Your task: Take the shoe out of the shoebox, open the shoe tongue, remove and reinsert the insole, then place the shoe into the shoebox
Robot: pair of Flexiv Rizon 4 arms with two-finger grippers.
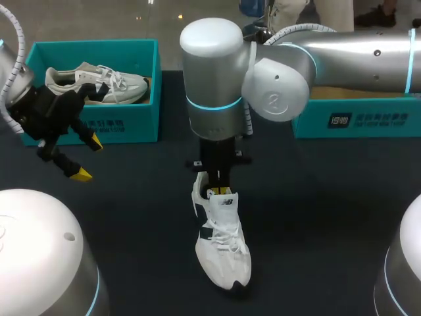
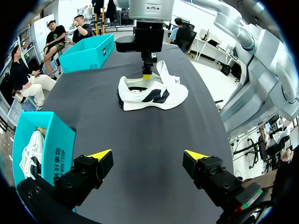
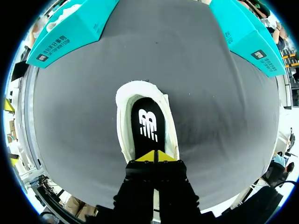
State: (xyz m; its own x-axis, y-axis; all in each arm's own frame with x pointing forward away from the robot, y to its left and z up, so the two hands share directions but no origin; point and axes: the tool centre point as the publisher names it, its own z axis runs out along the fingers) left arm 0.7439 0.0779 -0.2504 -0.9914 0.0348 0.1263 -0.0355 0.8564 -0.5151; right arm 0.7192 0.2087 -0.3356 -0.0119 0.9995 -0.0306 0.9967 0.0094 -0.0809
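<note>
A white sneaker (image 1: 223,243) with dark side marks lies on the dark table at the middle, heel toward the back. My right gripper (image 1: 219,191) comes straight down into its opening. In the right wrist view the right gripper (image 3: 154,156) is shut, its yellow tips together and above the black insole (image 3: 147,123) inside the shoe (image 3: 122,121); I cannot see whether they pinch anything. My left gripper (image 1: 87,158) hangs open and empty above the table's left side, in front of the teal shoebox (image 1: 92,125). From the left gripper (image 2: 148,156) the sneaker (image 2: 154,93) lies well ahead.
The left teal shoebox holds a second white sneaker (image 1: 99,84). Another teal box (image 1: 355,118) stands at the back right, partly behind my right arm. Bare dark tabletop lies between the left gripper and the shoe.
</note>
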